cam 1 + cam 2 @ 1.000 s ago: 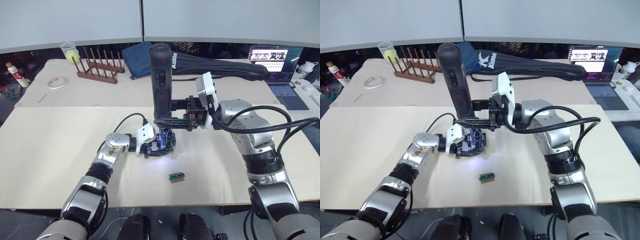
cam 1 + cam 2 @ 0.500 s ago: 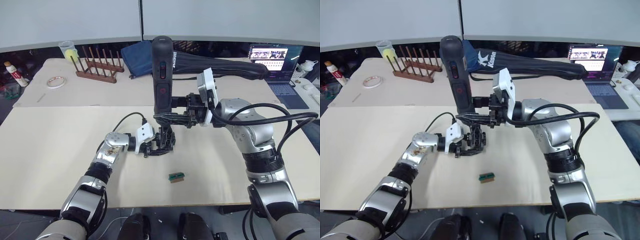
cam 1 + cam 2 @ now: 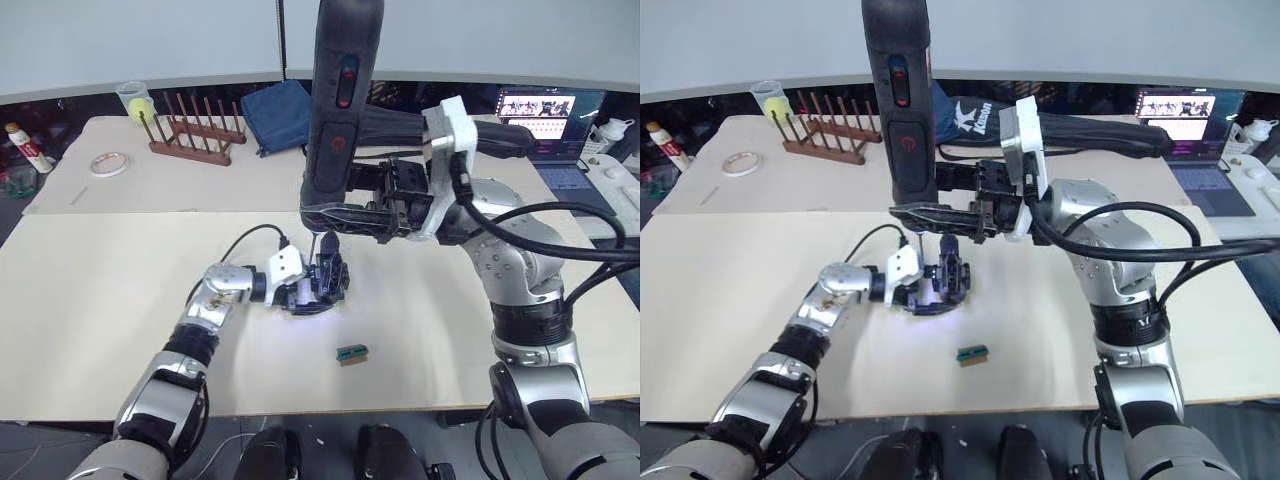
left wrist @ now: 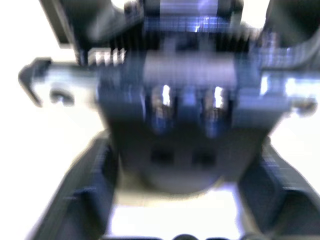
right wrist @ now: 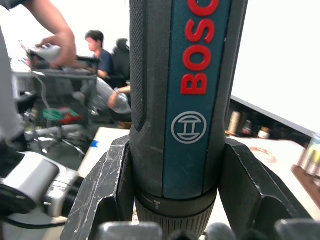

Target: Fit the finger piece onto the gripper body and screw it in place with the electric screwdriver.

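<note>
Left eye view gives us the desk (image 3: pixel 90 300) with our right gripper (image 3: pixel 345 215) clamped around the lower barrel of the electric screwdriver (image 3: pixel 338 100), which stands nearly upright above the middle of the desk, its thin metal bit pointing down at the gripper body (image 3: pixel 325 282). Our left gripper (image 3: pixel 312 292) is opening, letting go of that gripper body near the desk's centre, on the surface; we cannot make out the finger piece as a separate part there. A small green-and-brown block (image 3: pixel 352 352) lies apart from the body, toward the near edge. Along the far edge sit a wooden rack (image 3: pixel 197 140), a roll of tape (image 3: pixel 108 163), a blue cloth (image 3: pixel 280 110), a long black bag (image 3: pixel 480 135) and, at the far right corner, a laptop (image 3: pixel 555 130). Right eye view repeats this arrangement, with the bit's tip just above the body's top. Left wrist view is blurred; we see the black block close up between our two fingers (image 4: pixel 85 200), which are letting it go. Right wrist view shows our fingers (image 5: pixel 105 185) squeezing the screwdriver's dark blue-and-black casing with red lettering, and people seated in the background (image 5: pixel 100 50).
</note>
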Motion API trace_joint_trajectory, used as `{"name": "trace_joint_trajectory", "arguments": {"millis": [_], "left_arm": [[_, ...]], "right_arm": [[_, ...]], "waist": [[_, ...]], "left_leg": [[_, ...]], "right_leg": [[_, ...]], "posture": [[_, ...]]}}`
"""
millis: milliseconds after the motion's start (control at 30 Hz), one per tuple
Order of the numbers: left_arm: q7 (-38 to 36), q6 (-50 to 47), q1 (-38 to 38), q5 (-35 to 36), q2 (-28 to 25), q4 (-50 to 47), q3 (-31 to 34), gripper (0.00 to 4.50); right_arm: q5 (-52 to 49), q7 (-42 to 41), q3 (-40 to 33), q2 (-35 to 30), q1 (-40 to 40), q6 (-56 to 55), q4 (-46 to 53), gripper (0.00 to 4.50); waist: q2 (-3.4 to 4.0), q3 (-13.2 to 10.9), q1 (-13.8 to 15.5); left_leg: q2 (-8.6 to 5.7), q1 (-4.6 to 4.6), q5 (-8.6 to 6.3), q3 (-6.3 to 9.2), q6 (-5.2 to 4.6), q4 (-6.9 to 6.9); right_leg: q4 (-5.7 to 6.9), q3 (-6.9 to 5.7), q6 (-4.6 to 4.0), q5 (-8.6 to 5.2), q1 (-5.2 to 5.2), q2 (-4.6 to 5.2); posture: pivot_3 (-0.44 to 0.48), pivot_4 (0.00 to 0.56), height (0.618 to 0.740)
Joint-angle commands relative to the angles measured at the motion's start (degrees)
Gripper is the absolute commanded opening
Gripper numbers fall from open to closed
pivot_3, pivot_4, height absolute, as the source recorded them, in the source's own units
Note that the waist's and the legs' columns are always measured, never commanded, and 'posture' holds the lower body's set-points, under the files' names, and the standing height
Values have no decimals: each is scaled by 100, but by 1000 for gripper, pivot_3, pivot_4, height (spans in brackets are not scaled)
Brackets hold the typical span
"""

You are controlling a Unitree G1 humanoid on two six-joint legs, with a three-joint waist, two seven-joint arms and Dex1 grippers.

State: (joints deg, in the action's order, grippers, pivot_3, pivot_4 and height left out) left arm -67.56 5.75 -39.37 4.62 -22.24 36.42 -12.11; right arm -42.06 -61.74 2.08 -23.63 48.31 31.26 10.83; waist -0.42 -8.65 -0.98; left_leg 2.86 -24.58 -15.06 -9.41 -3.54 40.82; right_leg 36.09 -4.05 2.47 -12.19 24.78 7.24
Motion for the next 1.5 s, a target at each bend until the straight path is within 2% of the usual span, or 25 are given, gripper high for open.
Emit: {"name": "trace_joint_trajectory", "arguments": {"millis": [33, 200, 300, 500, 767, 1067, 1500], "left_arm": [[-294, -258, 148, 244, -372, -748, 195, 4500], [-942, -1205, 705, 882, -1039, -2507, 274, 4500], [-1161, -1914, 1198, 1352, -1427, -3844, 224, 4500], [-1108, -2359, 1697, 1665, -1504, -5076, -60, 4500], [-1034, -2057, 1799, 1444, -1415, -5000, -406, 4500], [-869, -1666, 1592, 1036, -1081, -4332, -720, 4500], [-809, -1434, 1470, 857, -972, -4069, -799, 4500]], "right_arm": [[-735, -277, -291, -261, -13, 408, 573, 1957], [-951, -561, -301, -673, -552, 535, 1061, 1957], [-695, -581, -288, -819, -1152, 261, 1358, 1957], [-44, -580, -276, -903, -2294, -538, 1698, 1957], [185, -364, -128, -867, -2691, -706, 1805, 1957], [260, -307, -71, -864, -2848, -741, 1768, 1957], [339, -371, -59, -921, -2969, -807, 1714, 1957]], "waist": [[0, 0, 13], [-1, -1, 28], [-3, -2, 31], [-3, -3, 58], [-4, -4, 50], [-4, -4, 109], [-5, -4, 150]], "left_leg": [[-1, -12, 1, -1, 1, 0], [-1, -27, 0, -3, -1, 2], [-3, -33, 0, -4, -1, 3], [-5, -28, 6, 2, 4, 4], [-6, -17, 9, 0, 8, 2], [-6, -17, 8, 1, 6, 4], [-6, -18, 7, 1, 4, 5]], "right_leg": [[0, 0, 0, 0, 11, 0], [-1, 0, 2, 0, 18, 1], [-5, 1, 3, 0, 23, 4], [1, 1, 5, -1, 21, 5], [2, 6, 2, -3, 17, -7], [-1, 7, 2, -2, 14, -6], [-1, 8, 1, -2, 15, -6]], "posture": [[0, 150, 740], [0, 150, 740], [0, 150, 740], [0, 150, 740], [0, 150, 740], [0, 150, 740], [0, 150, 740]]}}
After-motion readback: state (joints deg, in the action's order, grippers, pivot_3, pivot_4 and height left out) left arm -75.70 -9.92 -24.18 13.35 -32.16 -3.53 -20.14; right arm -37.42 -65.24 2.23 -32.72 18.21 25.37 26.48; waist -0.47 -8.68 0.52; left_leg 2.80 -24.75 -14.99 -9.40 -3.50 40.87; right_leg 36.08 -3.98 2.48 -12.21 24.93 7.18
